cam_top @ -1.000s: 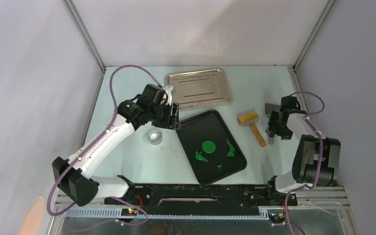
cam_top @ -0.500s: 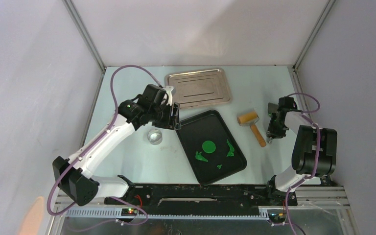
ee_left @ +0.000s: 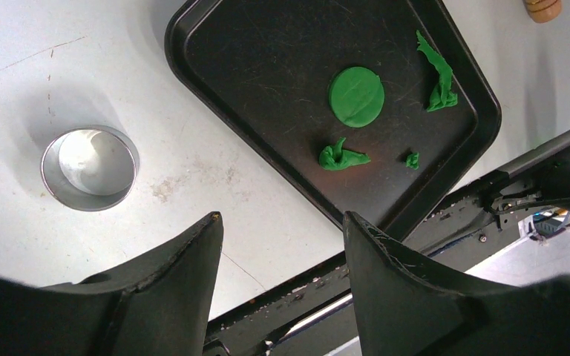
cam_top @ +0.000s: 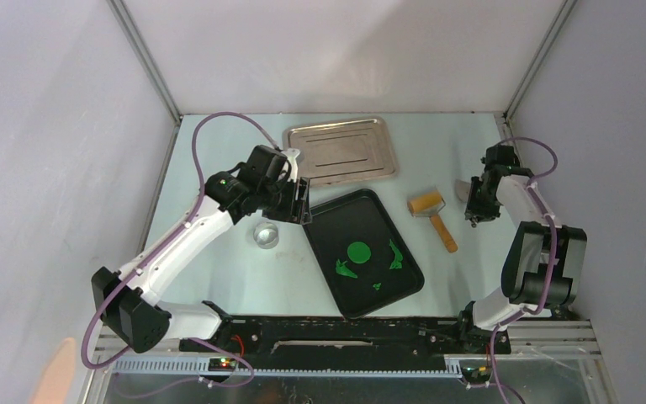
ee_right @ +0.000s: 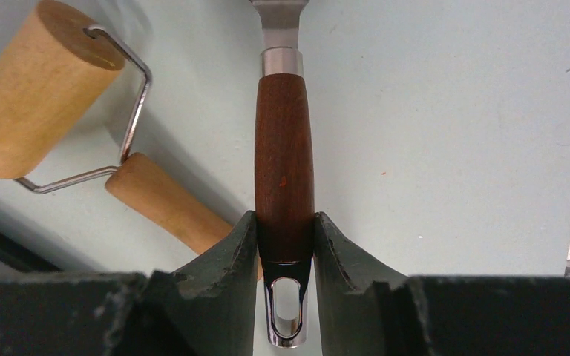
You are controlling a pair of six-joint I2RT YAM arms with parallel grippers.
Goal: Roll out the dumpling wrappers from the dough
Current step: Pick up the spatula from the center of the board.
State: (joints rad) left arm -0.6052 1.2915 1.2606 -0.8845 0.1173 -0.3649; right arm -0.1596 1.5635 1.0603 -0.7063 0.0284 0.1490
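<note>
Swung toward the far edge, right gripper (ee_right: 284, 230) now clenched on the brown wooden handle of the steel spatula (ee_right: 284, 156), blade straight ahead. Well to the left, past the tan wooden roller (cam_top: 426, 204): flat round green dumpling wrapper (cam_top: 359, 252) on black tray (cam_top: 336, 220), nearer the spread, empty left gripper (ee_left: 282, 226).

wrapper (cam_top: 359, 252) | flat round green disc | mid black tray (cam_top: 342, 222)

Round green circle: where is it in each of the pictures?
Top external: the round green disc sits mid-picture, on the black tray.
Left wrist: upper middle, on the same tray.
Right wrist: not in it; a brown-handled tool fills it.
Shared landmark: the wooden roller, in all three; only its handle tip in left wrist.
</note>
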